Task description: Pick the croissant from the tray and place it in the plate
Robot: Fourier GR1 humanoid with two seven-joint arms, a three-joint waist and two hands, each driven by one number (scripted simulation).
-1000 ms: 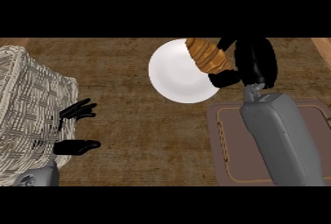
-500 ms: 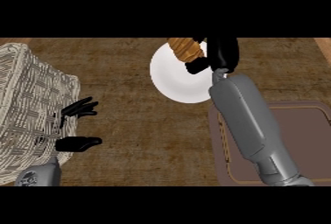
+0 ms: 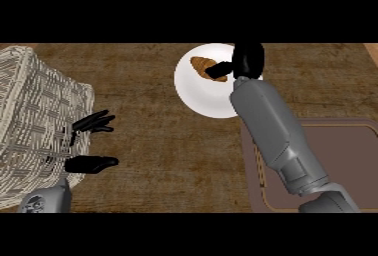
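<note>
The brown croissant (image 3: pixel 202 66) lies on the far part of the white plate (image 3: pixel 207 97). My right hand (image 3: pixel 246 59) is over the plate's far right side, its thumb touching the croissant's right end and its fingers curled beside it. The right forearm crosses the plate's right edge and hides part of it. The brown tray (image 3: pixel 332 165) lies at the lower right, partly under that forearm. My left hand (image 3: pixel 92 142) rests open at the left, next to a wicker basket.
A large woven wicker basket (image 3: pixel 33 125) fills the left side, touching my left hand. The counter's wooden top runs between basket and tray. A pale strip shows at the top right corner.
My right arm has reached further across the plate and now slants more. The croissant has moved with the hand down onto the plate and now looks smaller. The left hand stayed put.
</note>
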